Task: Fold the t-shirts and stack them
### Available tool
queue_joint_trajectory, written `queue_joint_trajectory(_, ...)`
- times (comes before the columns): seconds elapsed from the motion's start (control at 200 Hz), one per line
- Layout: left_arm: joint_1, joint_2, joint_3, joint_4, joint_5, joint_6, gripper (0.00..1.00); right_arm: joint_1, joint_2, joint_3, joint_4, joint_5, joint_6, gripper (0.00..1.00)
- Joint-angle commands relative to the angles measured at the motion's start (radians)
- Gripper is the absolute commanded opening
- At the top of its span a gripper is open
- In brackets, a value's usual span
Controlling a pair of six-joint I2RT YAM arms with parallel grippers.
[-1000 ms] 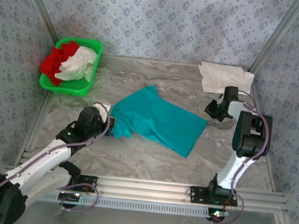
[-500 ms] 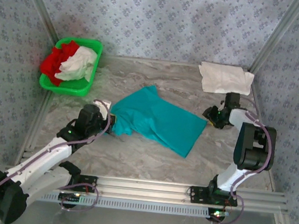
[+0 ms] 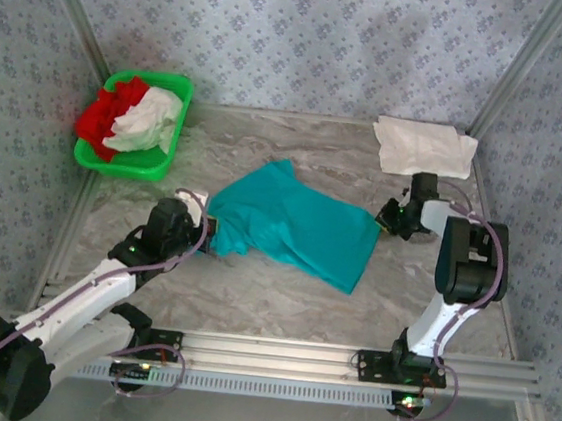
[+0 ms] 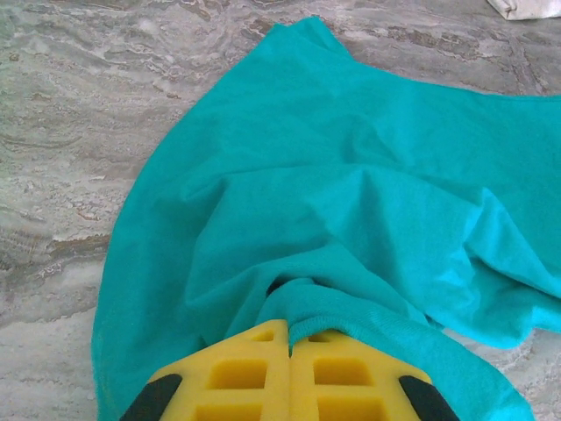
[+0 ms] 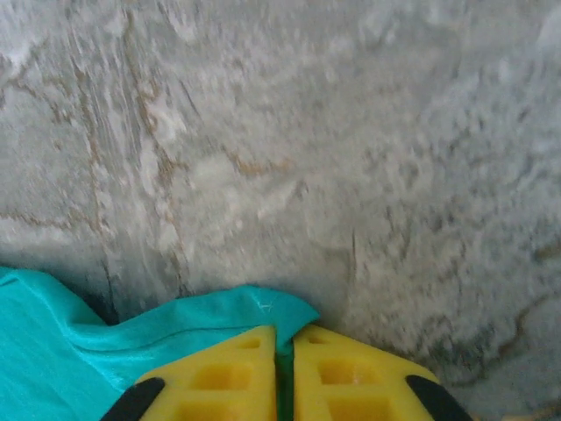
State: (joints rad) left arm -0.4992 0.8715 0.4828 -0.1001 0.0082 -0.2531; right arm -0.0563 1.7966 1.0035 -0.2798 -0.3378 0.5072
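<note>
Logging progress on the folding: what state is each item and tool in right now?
Teal t-shirt: unfolded, one end bunched.
Left tool: shut on the bunched end.
Right tool: closing on the opposite corner.
White t-shirt: folded, lying flat.
Green basket: holds crumpled red and white shirts.

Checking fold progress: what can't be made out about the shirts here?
Green basket: how many shirts the red cloth and white cloth make, bunched together, top view.
White pile: one shirt or several, too small, top view.
Teal t-shirt: how much the left gripper pinches, pads cover it, left wrist view.
</note>
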Motion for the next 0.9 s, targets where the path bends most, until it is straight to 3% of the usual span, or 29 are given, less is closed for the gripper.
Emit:
queue_joint_trajectory(0.0,0.008,-0.020,0.009,0.047,-0.030,-0.008,0.00,-0.001,0.023,0.043,-0.025,0.040,-0.020,0.04)
queue_joint_trajectory(0.045,0.011,-0.022,0.003,0.068,-0.043,-0.003,0.00,-0.005,0.016,0.064,-0.036,0.054,-0.033,0.00)
queue_joint_trajectory(0.27,0.054,0.009,0.021,0.253,-0.033,0.017,0.00,-0.076,-0.018,0.222,-0.089,0.059,-0.070,0.00)
queue_joint_trajectory(0.475,0.064,0.016,0.139,0.159,0.047,0.131,0.00,-0.132,-0.067,0.363,-0.165,0.115,-0.084,0.00)
queue_joint_trajectory(0.655,0.070,-0.058,0.097,0.116,0.083,0.149,0.00,-0.181,-0.033,0.433,-0.171,0.136,-0.066,0.00)
queue_joint_trajectory(0.675,0.070,-0.066,0.089,0.114,0.093,0.148,0.05,-0.181,-0.025,0.441,-0.167,0.135,-0.062,0.00)
queue_joint_trajectory(0.725,0.070,-0.080,0.073,0.103,0.115,0.141,0.27,-0.174,-0.006,0.466,-0.182,0.128,-0.059,0.00)
queue_joint_trajectory(0.79,0.068,-0.093,0.069,0.082,0.149,0.143,0.30,-0.164,0.009,0.476,-0.184,0.116,-0.060,0.00)
queue_joint_trajectory(0.829,0.068,-0.101,0.070,0.076,0.173,0.140,0.39,-0.163,0.015,0.481,-0.196,0.114,-0.059,0.00)
queue_joint_trajectory(0.859,0.068,-0.108,0.071,0.068,0.187,0.139,0.48,-0.162,0.011,0.478,-0.206,0.116,-0.057,0.08)
queue_joint_trajectory(0.894,0.068,-0.115,0.073,0.064,0.188,0.136,0.51,-0.162,0.004,0.466,-0.204,0.122,-0.046,0.25)
